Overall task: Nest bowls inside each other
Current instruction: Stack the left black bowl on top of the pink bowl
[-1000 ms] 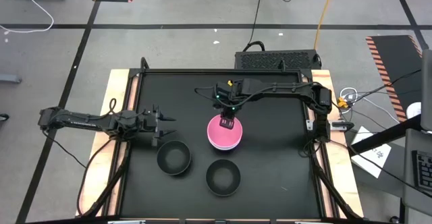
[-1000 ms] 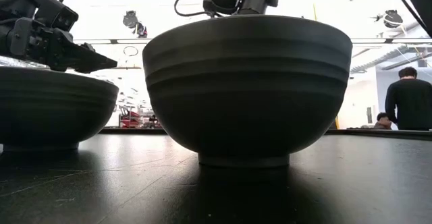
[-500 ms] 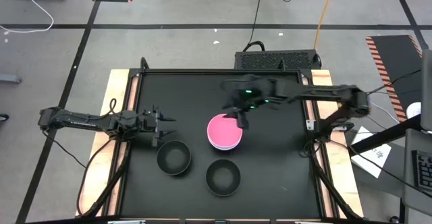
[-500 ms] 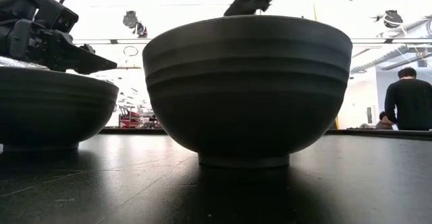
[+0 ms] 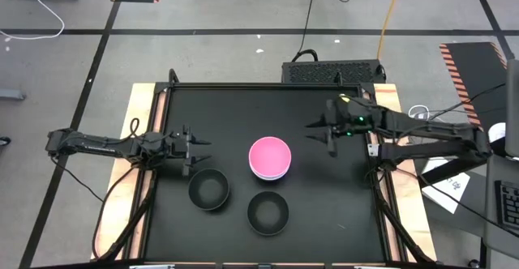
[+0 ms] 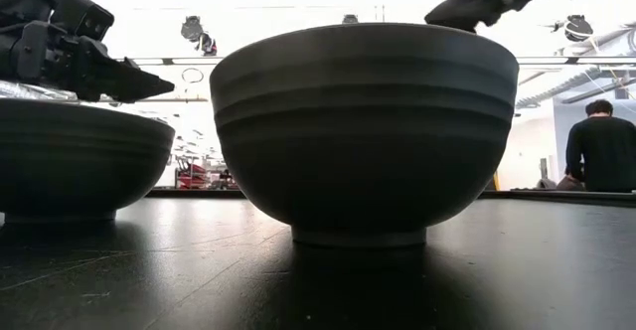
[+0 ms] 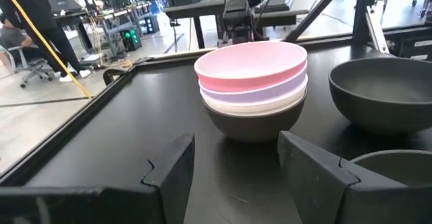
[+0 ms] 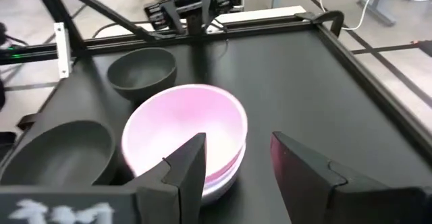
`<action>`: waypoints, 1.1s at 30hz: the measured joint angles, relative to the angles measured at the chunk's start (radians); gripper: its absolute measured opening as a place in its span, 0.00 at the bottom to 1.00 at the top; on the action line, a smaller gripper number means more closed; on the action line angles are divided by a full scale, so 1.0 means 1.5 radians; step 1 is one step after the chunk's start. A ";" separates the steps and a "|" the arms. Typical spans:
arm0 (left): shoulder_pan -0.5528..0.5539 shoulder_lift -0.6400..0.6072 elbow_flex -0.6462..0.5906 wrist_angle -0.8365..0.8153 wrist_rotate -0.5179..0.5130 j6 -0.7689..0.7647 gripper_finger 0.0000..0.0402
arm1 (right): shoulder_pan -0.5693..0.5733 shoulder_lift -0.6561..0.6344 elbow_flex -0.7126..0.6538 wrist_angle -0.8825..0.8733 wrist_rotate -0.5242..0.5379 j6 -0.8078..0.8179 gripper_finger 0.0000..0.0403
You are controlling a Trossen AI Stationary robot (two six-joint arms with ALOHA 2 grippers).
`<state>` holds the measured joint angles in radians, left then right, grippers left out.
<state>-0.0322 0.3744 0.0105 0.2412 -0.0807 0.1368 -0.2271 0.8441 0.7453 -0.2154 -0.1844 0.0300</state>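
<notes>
A stack of bowls stands mid-table: a pink bowl (image 5: 269, 155) (image 7: 251, 63) (image 8: 185, 137) nested in a lavender bowl (image 7: 260, 90), that in a white bowl (image 7: 253, 106), and that in a black bowl (image 7: 253, 124) whose foot rests on the table. Two more black bowls stand alone nearer the front, one at left (image 5: 208, 191) (image 6: 79, 161) and one in the middle (image 5: 268, 211) (image 6: 363, 131). My left gripper (image 5: 198, 150) (image 7: 236, 177) hovers open to the left of the stack. My right gripper (image 5: 319, 137) (image 8: 239, 166) hangs open in the air to the right of the stack, holding nothing.
The black tabletop (image 5: 324, 196) has a raised frame (image 5: 276, 85) around it and wooden side strips (image 5: 136, 131). Bare table lies to the right of and behind the stack. In the low view a person (image 6: 601, 151) stands in the room far behind the table.
My right gripper has drawn away from above the pink bowl toward the table's right edge, rising a little and tipping from pointing down to nearly level. The pink bowl stays nested on top of the stack.
</notes>
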 joint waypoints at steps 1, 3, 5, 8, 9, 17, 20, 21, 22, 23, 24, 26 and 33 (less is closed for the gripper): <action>0.000 0.000 0.000 0.000 0.000 0.000 0.54 | 0.001 -0.020 -0.016 -0.001 0.000 0.002 0.39; 0.000 0.000 0.000 0.000 0.000 -0.005 0.54 | 0.001 -0.057 -0.048 -0.001 0.000 0.012 0.39; 0.000 0.000 0.000 -0.001 0.000 -0.009 0.54 | 0.001 -0.094 -0.077 0.006 0.001 0.025 0.39; 0.000 0.000 0.000 -0.002 0.000 -0.010 0.54 | 0.005 -0.141 -0.114 0.006 0.001 0.034 0.38; 0.000 0.000 0.000 -0.003 0.000 -0.010 0.54 | 0.008 -0.156 -0.125 0.003 0.001 0.036 0.38; 0.000 0.000 0.000 -0.004 0.000 -0.007 0.54 | 0.023 -0.290 -0.169 -0.072 0.003 0.031 0.38; 0.000 0.000 0.000 -0.005 0.000 -0.007 0.54 | 0.023 -0.330 -0.178 -0.090 0.009 0.043 0.38; 0.000 0.000 0.000 -0.005 0.000 -0.007 0.54 | 0.023 -0.341 -0.181 -0.102 0.018 0.045 0.38; 0.000 0.000 0.000 -0.005 0.000 -0.007 0.54 | 0.023 -0.352 -0.186 -0.115 0.021 0.051 0.38; 0.000 0.000 0.000 -0.006 0.000 -0.007 0.54 | 0.023 -0.363 -0.191 -0.125 0.022 0.056 0.38; 0.000 0.000 0.000 -0.008 0.000 -0.008 0.54 | 0.023 -0.372 -0.197 -0.122 0.024 0.060 0.38; 0.000 0.000 0.000 -0.010 0.000 -0.009 0.54 | 0.023 -0.389 -0.210 -0.105 0.029 0.073 0.38; 0.000 0.000 0.000 -0.018 0.001 -0.013 0.54 | 0.033 -0.433 -0.262 -0.058 0.070 0.093 0.38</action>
<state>-0.0326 0.3748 0.0105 0.2138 -0.0788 0.1178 -0.1773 0.1943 0.3520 -0.3018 -0.0797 0.1696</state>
